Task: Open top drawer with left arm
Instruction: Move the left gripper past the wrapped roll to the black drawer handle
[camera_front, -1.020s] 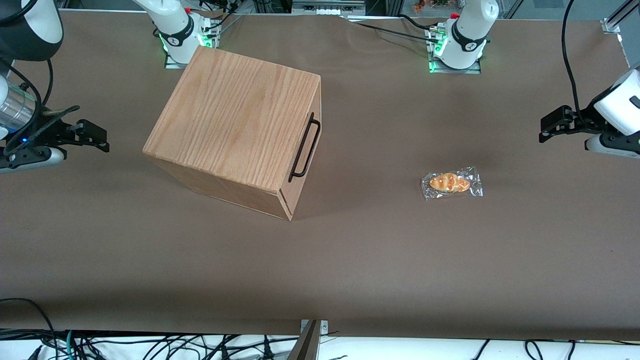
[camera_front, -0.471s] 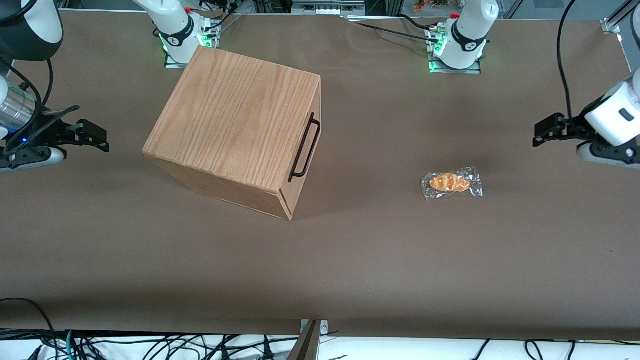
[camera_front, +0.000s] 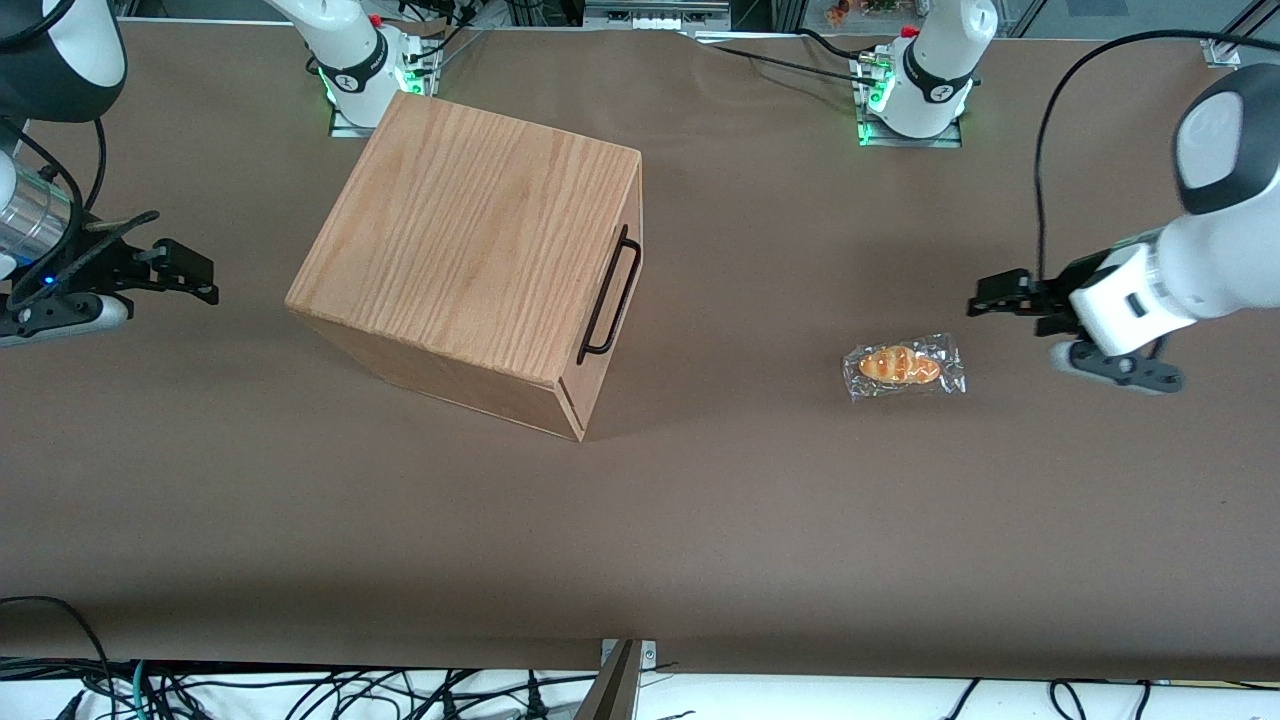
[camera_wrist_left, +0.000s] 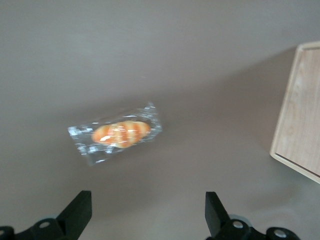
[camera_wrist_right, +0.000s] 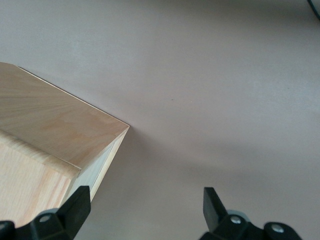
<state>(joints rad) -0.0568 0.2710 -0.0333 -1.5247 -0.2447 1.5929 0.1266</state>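
Left arm's gripper (camera_front: 985, 305) hangs above the table w/ fingers (camera_wrist_left: 80, 212) spread wide, holding nothing; probably opened ready for the bread roll. Wrapped bread roll (camera_front: 903, 366) sits just beside it, on the line toward the cabinet (camera_front: 465, 260). Top drawer (camera_front: 625, 290) is well apart from the gripper, shut; its front barely shows edge-on, seams hard to tell.

No readable text, label, brand or number shows on anything; the gripper (camera_front: 1000, 300) hangs above the table, just beside the wrapped bread roll (camera_front: 902, 366), itself unmarked.
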